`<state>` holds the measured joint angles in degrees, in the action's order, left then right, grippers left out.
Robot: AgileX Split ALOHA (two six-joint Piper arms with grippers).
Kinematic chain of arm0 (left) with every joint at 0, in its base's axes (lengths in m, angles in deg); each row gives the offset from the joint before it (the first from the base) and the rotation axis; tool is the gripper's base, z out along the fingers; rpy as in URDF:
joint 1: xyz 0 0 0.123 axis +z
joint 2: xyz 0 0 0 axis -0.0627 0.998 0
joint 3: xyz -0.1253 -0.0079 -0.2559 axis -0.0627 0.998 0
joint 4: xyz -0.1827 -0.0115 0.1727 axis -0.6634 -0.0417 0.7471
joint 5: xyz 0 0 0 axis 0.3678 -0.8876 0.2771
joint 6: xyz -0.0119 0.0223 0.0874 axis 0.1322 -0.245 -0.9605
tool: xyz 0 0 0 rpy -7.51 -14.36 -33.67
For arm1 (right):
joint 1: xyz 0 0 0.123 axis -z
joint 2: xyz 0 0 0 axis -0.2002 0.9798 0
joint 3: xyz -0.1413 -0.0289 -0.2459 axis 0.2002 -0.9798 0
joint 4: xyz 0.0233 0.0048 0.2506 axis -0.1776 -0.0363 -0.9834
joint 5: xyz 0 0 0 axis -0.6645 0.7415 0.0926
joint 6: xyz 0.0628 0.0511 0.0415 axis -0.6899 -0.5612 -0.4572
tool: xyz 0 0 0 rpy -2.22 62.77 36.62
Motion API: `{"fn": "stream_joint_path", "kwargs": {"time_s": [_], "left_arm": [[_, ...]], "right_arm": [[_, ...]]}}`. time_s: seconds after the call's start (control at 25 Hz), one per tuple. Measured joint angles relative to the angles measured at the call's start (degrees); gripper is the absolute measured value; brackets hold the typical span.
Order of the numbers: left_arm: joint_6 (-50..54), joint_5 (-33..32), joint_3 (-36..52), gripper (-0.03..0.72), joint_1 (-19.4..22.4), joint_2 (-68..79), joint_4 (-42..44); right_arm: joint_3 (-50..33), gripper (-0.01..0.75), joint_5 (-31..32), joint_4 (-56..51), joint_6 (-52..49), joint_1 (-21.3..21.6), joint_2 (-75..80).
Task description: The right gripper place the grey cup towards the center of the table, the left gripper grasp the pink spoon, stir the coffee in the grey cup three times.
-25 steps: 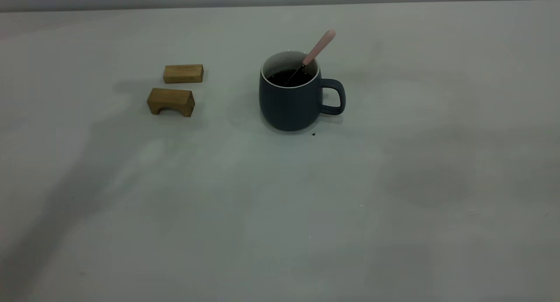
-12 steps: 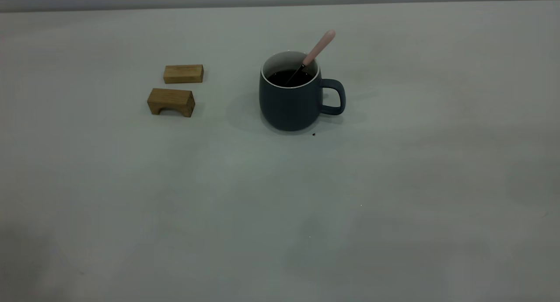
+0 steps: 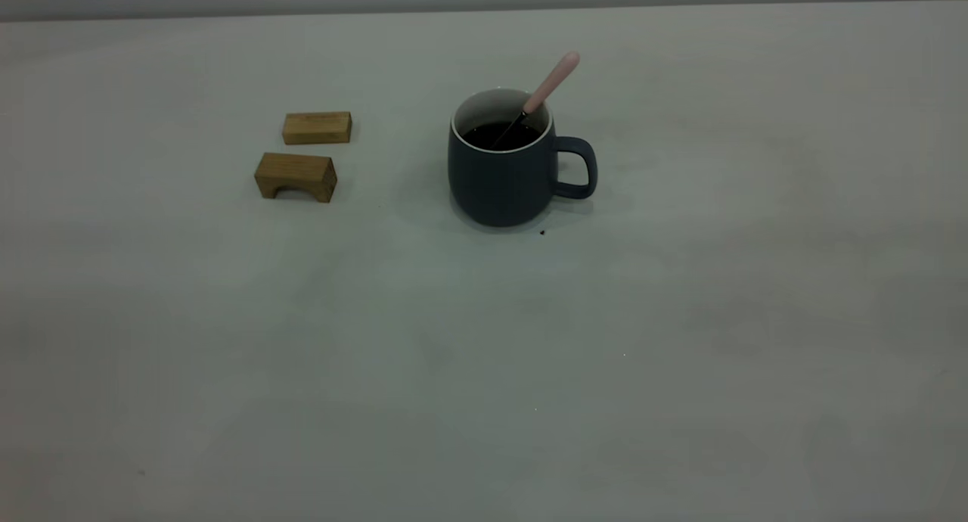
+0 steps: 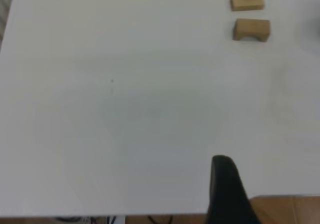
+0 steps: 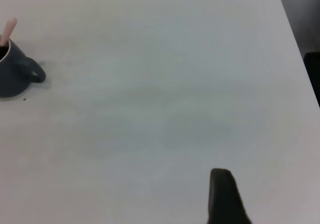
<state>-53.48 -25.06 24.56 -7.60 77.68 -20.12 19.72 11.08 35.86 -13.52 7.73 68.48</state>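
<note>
The grey cup [image 3: 499, 178] stands upright near the middle of the table [image 3: 484, 355], its handle pointing right. Dark coffee [image 3: 503, 135] fills it. The pink spoon [image 3: 552, 83] leans in the cup, handle sticking up over the rim to the right. Neither arm shows in the exterior view. My left gripper [image 4: 222, 165] appears only as a black tip above the table's near edge, far from the blocks. My right gripper [image 5: 221, 176] is likewise a black tip over bare table, well away from the cup [image 5: 12, 76] and spoon [image 5: 7, 31].
Two brown wooden blocks lie left of the cup: a flat one [image 3: 317, 127] and an arched one [image 3: 296, 175] in front of it. A small dark speck [image 3: 542, 232] sits by the cup's base. The table's edge [image 4: 280, 196] runs beside the left gripper.
The arm shadows that lay across the table's left and right sides have faded away. Cup, spoon and blocks have not moved.
</note>
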Motion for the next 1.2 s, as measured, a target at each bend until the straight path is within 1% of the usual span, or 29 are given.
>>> {"fn": "stream_joint_path", "kwargs": {"time_s": [0.12, 0.4, 0.64, 1.2], "left_arm": [[0.0, -2.49, 1.58, 0.511, 0.65, -1.56, -0.41], [-1.19, -2.38, 2.53, 0.509, 1.27, -5.41, -2.07], [-1.66, -2.43, 2.53, 0.509, 2.79, -7.12, -2.26], [-1.7, -2.43, 2.53, 0.509, 2.86, -7.12, -2.31]], "right_arm": [[0.0, 0.491, 0.0, 0.0, 0.0, 0.0, 0.0], [0.0, 0.491, 0.0, 0.0, 0.0, 0.0, 0.0], [0.0, 0.491, 0.0, 0.0, 0.0, 0.0, 0.0], [0.0, 0.491, 0.0, 0.04, 0.0, 0.0, 0.0]]}}
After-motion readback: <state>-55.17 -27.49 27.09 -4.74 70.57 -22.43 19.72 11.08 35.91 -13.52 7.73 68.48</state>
